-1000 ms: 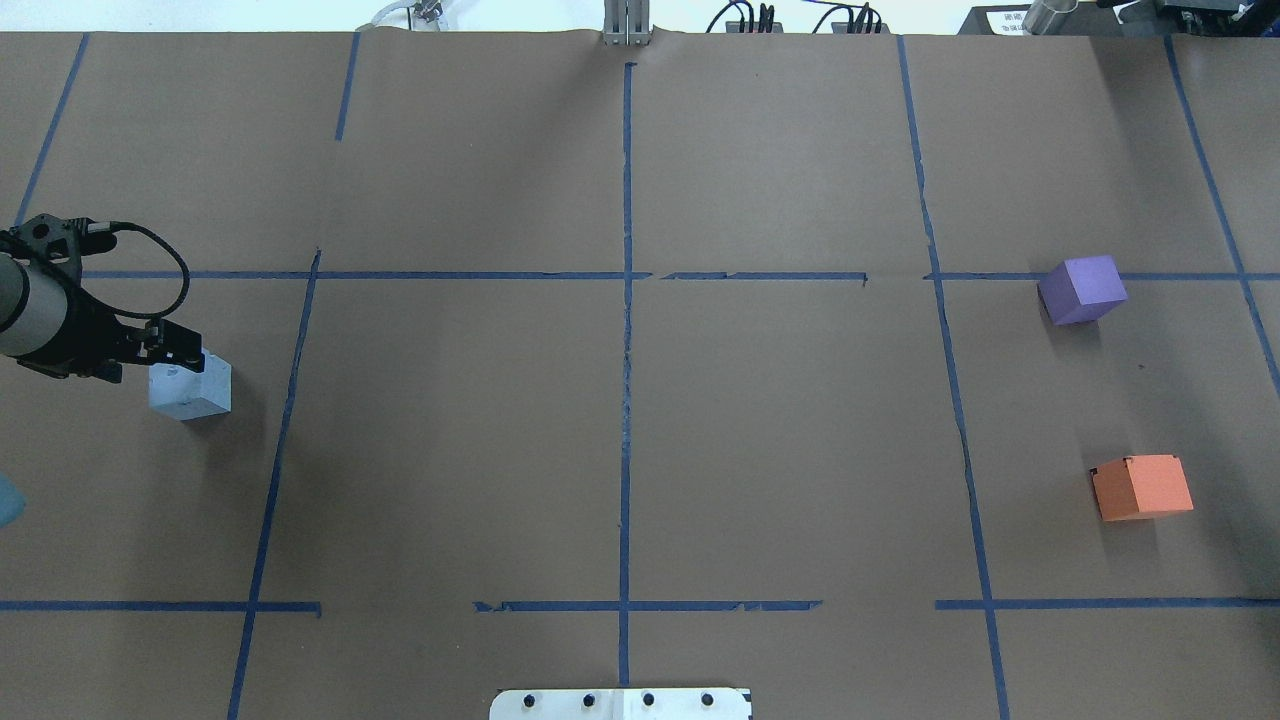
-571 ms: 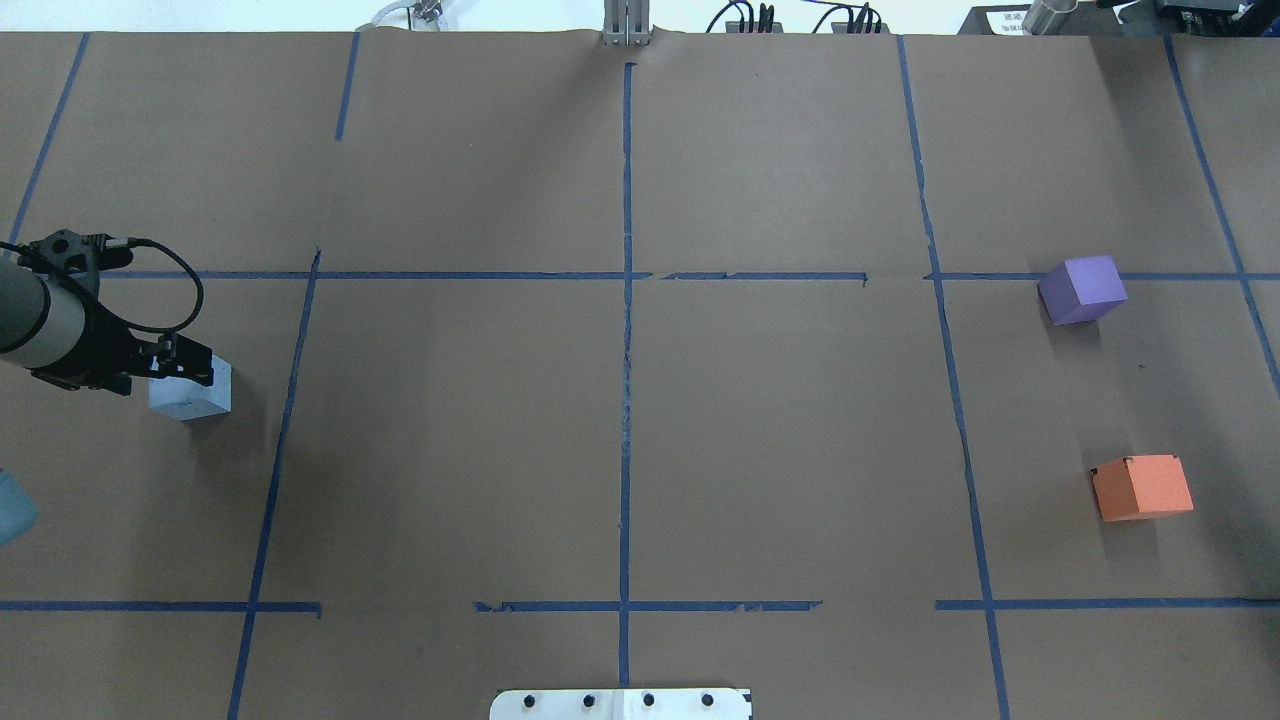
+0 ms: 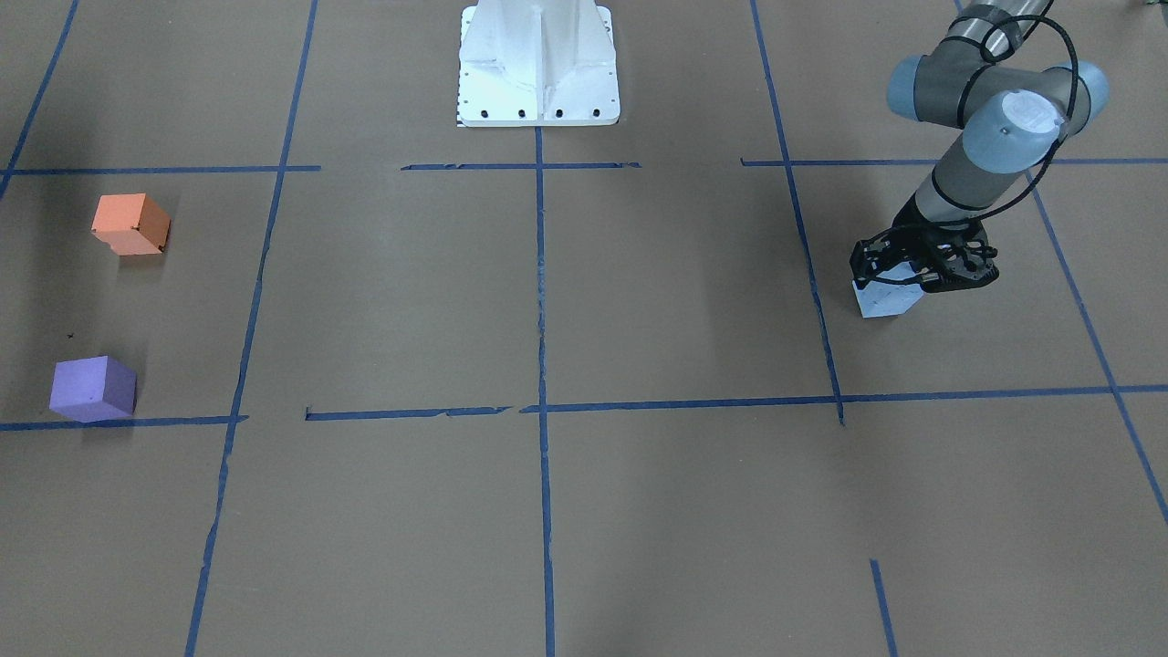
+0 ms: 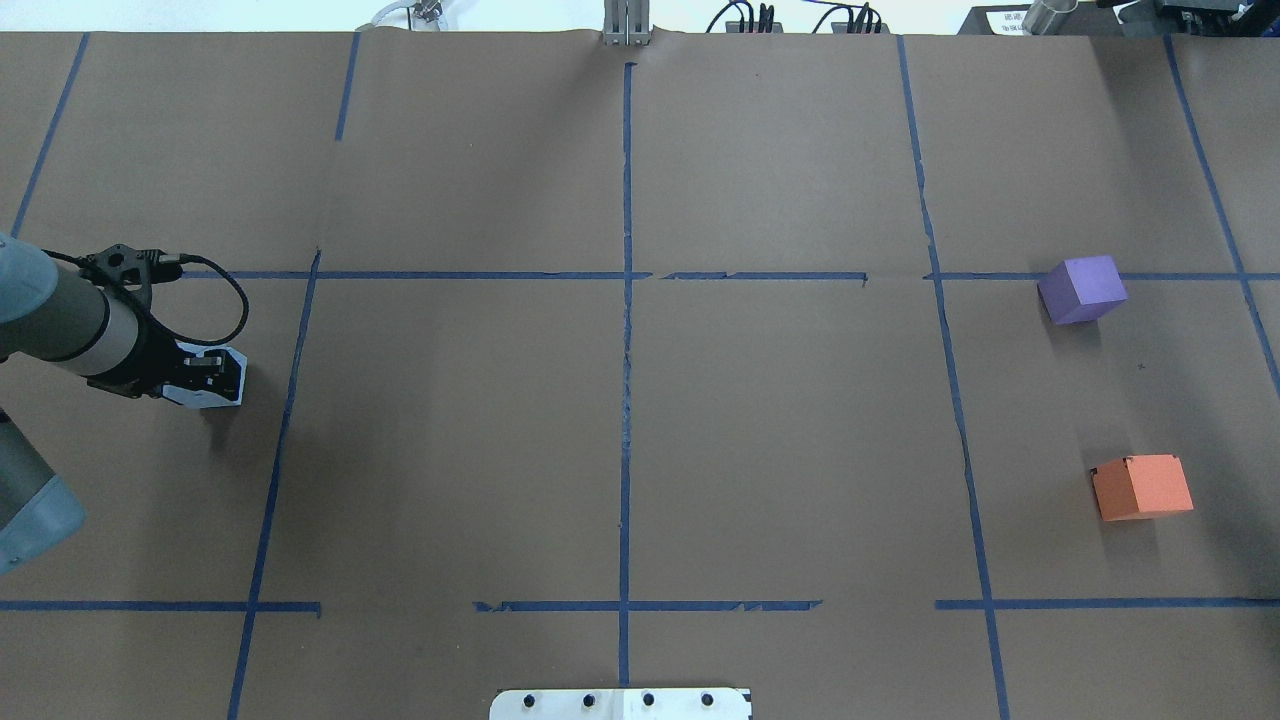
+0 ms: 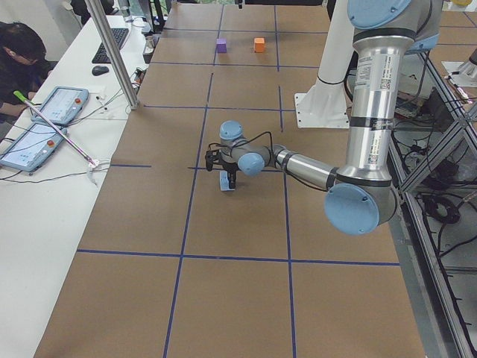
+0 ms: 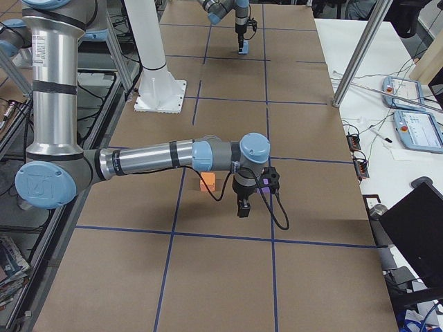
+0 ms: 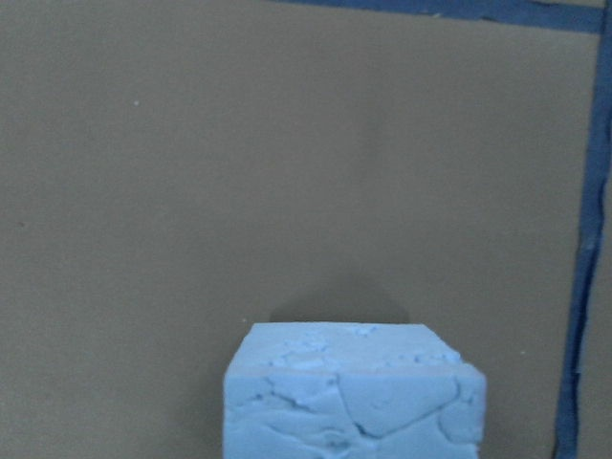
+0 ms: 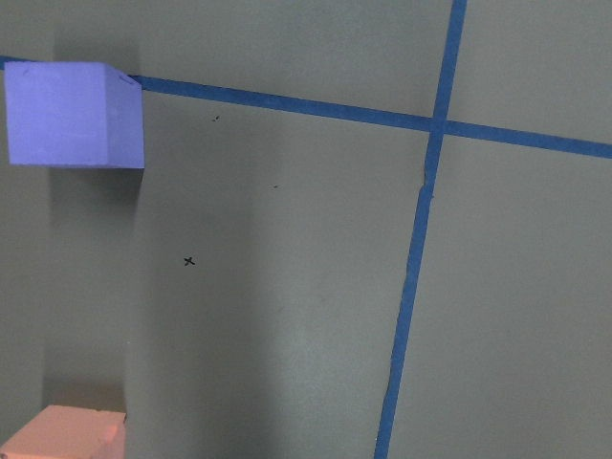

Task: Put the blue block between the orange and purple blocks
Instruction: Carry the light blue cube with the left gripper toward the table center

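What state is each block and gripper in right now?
Blue block: under left gripper, far from the others.
Orange block: resting on table, free.
Purple block: resting on table, apart from orange.
Left gripper: straddles blue block; grip unclear.
Right gripper: hovers near purple block; opening unclear.

Pale blue foam cube, face cracked, clasped in left claw at counter's left end. Purple foam cube and orange foam cube resting well apart from it at right end, gap between them, purple farther from robot.
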Robot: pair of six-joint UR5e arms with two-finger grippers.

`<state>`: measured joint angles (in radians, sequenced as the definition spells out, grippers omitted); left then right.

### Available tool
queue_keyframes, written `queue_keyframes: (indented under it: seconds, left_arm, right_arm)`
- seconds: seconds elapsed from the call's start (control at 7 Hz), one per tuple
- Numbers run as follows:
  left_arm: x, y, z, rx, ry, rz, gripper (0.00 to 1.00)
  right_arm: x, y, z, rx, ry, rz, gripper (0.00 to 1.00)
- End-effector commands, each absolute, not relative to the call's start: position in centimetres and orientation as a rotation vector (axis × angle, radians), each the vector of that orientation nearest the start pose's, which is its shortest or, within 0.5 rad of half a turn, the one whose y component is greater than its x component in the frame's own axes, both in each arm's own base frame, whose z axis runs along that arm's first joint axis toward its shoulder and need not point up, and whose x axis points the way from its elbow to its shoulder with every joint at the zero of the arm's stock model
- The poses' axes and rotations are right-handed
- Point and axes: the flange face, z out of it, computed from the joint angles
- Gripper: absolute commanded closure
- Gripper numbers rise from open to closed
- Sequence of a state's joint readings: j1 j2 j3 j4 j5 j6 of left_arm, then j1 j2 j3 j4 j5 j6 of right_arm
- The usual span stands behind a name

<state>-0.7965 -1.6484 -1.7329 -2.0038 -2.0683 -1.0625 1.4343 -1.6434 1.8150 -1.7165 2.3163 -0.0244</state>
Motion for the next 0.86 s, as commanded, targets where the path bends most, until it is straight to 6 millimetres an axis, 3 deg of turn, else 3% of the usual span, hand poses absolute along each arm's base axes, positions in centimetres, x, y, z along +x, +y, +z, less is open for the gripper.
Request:
queue_keyframes:
  seconds: [0.0, 0.14, 0.29, 0.43, 0.71]
  left_arm:
    - [34.0, -48.4, 41.1, 0.123, 0.915, -0.081, 0.83]
    - [36.7, -49.9, 34.9, 0.134, 0.937, -0.062, 0.81]
    - [41.1, -49.4, 27.9, 0.081, 0.927, -0.051, 0.81]
    - [45.9, -47.2, 22.6, 0.059, 0.906, -0.079, 0.81]
    - [54.0, -44.1, 15.1, 0.089, 0.931, -0.120, 0.81]
  right_arm:
    - [0.3, -46.1, 59.1, -0.020, -0.746, -0.162, 0.00]
    - [0.3, -46.0, 59.2, -0.022, -0.746, -0.160, 0.00]
    - [0.3, -46.0, 59.2, -0.022, -0.745, -0.160, 0.00]
    - [0.3, -46.0, 59.2, -0.022, -0.745, -0.159, 0.00]
    - [0.3, -46.0, 59.2, -0.023, -0.745, -0.157, 0.00]
